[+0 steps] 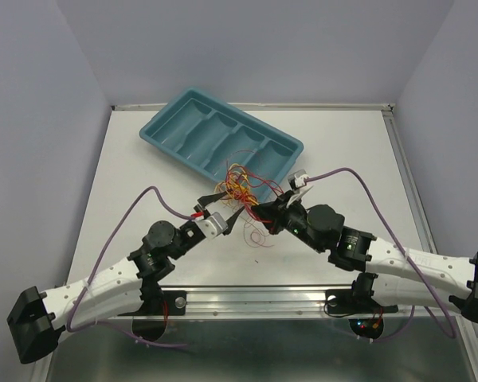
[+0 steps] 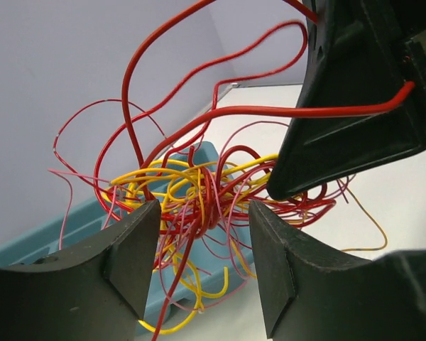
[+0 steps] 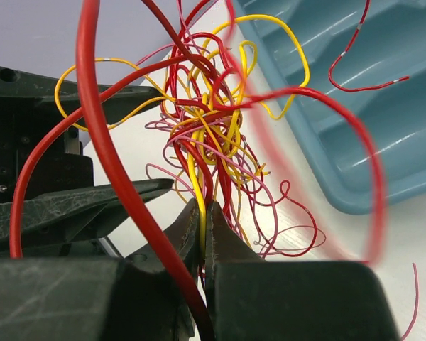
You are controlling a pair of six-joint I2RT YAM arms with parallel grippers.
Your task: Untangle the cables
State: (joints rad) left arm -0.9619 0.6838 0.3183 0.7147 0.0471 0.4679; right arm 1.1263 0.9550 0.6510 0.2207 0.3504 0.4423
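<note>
The cables are a tangle of thin red, yellow and pink wires held well above the table in front of the teal tray. My left gripper is open, its jaws on either side of the lower part of the bundle, gripping nothing. My right gripper is shut on a yellow cable and some red strands of the bundle. In the top view the left gripper and right gripper meet under the tangle. The right gripper's fingers show in the left wrist view.
A teal compartment tray lies behind the tangle, seen too in the left wrist view and the right wrist view. A loose red strand lies on the table. Purple arm cables arc over both arms.
</note>
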